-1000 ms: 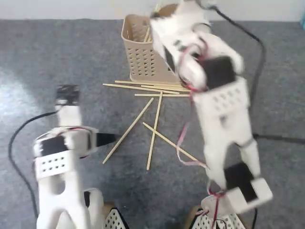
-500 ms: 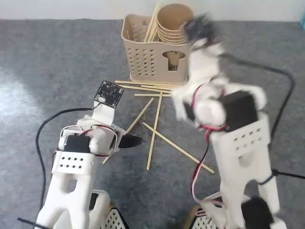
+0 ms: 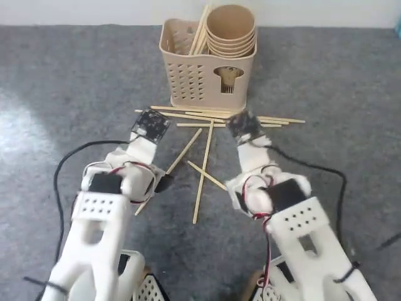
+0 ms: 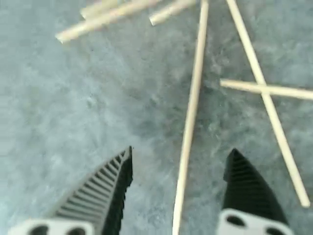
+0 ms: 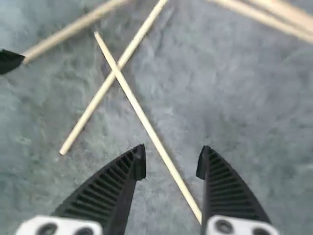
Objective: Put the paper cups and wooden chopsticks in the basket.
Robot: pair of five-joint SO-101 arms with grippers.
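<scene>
A beige basket [image 3: 188, 78] stands at the back with a stack of paper cups [image 3: 230, 28] and some wooden chopsticks [image 3: 199, 31] inside it. Several loose chopsticks lie on the grey carpet in front of it. My left gripper [image 4: 178, 169] hangs open low over the carpet, with one long chopstick [image 4: 191, 117] running between its fingers. That chopstick [image 3: 185, 150] lies slanted beside the left gripper [image 3: 161, 184]. My right gripper [image 5: 169, 156] is open too, straddling another chopstick [image 5: 142, 122] that crosses a second one [image 5: 105, 88]. Neither gripper holds anything.
A row of chopsticks [image 3: 194, 114] lies along the basket's foot, reaching out to the right [image 3: 282, 120]. Black cables [image 3: 313, 169] trail from both arms. Bare carpet [image 3: 56, 94] spreads left and right of the basket.
The right arm has drawn back from the basket and come down over the loose chopsticks. The left arm has swung forward and towards the middle, down onto the slanted chopstick.
</scene>
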